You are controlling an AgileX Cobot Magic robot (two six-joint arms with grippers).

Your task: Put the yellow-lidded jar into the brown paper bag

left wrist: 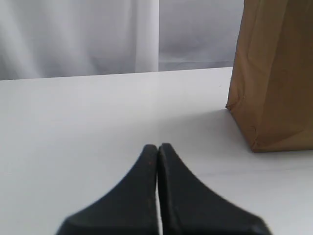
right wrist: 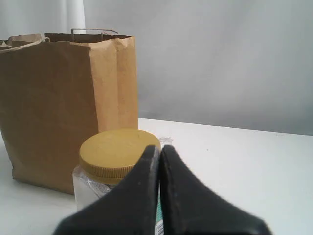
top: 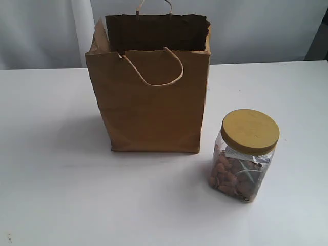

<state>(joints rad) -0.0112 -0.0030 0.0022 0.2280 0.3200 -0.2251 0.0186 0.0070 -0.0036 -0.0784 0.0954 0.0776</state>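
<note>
Both left hand (left wrist: 157, 146) and right hand (right wrist: 160, 147) are pinched closed, empty; clear nut-filled yellow-lidded jar (top: 245, 156) stands ungrasped on white desk (top: 56, 184) just beside upright open-mouthed brown paper bag (top: 154, 107), ready for loading.

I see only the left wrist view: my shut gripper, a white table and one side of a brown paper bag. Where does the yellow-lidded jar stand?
Observer: In the exterior view the yellow-lidded jar stands upright on the table, to the right of the brown paper bag and nearer the camera, not touching it.
Operator: Is the bag open at the top?
Observer: Yes, its mouth is open and the inside looks dark.
Operator: And the right gripper?
Observer: The right gripper is shut and holds nothing. In the right wrist view the jar shows just behind its tips, with the lid on.
</note>
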